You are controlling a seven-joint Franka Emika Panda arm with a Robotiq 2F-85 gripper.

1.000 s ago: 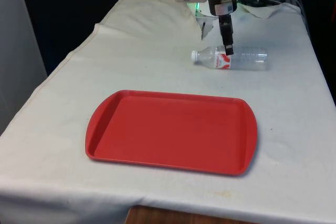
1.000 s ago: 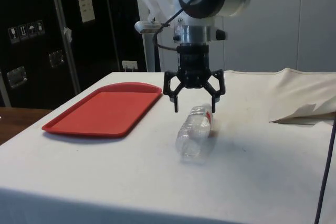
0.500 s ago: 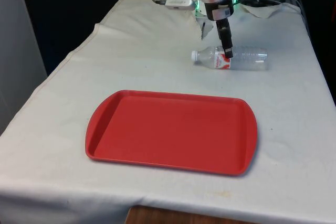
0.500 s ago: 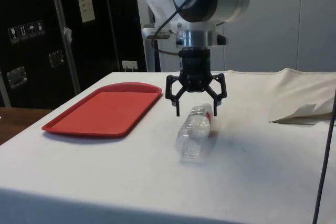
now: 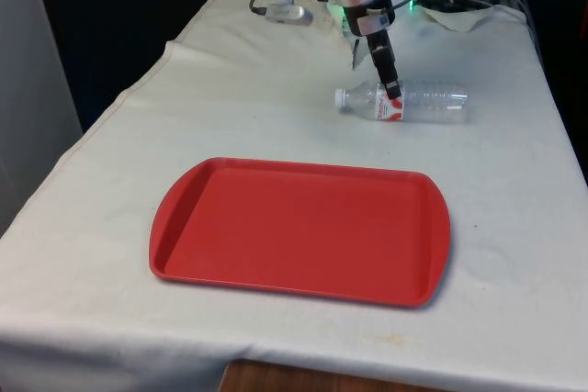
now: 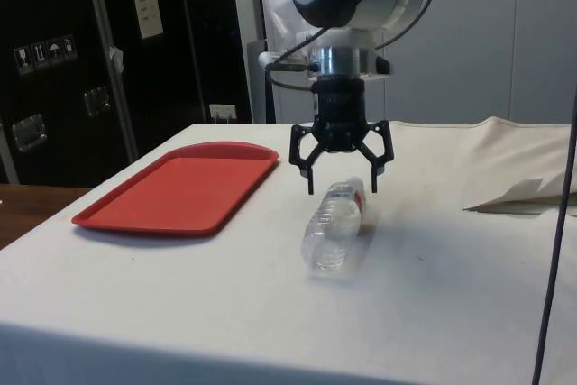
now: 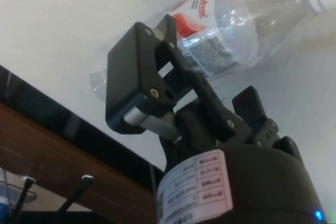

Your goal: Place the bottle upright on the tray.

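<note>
The flat red plastic tray (image 5: 299,229) sits near the table's front, well apart from the clear plastic water bottle (image 5: 404,100) — that's lying on its side across the cloth, cap toward the front view's left. The black two-finger gripper (image 6: 341,188) hovers just above its label end — fingers spread apart, straddling its long axis.

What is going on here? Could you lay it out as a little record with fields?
bottle: clear plastic bottle with a red and white label, lying on its side on the white cloth, white cap toward the front view's left
tray: red tray, bare, nearer the front camera than the bottle and apart from it
claw: black claw, open, hanging over the bottle's label end, fingers on either side and not touching
task state: bottle not yet gripped or stood upright
</note>
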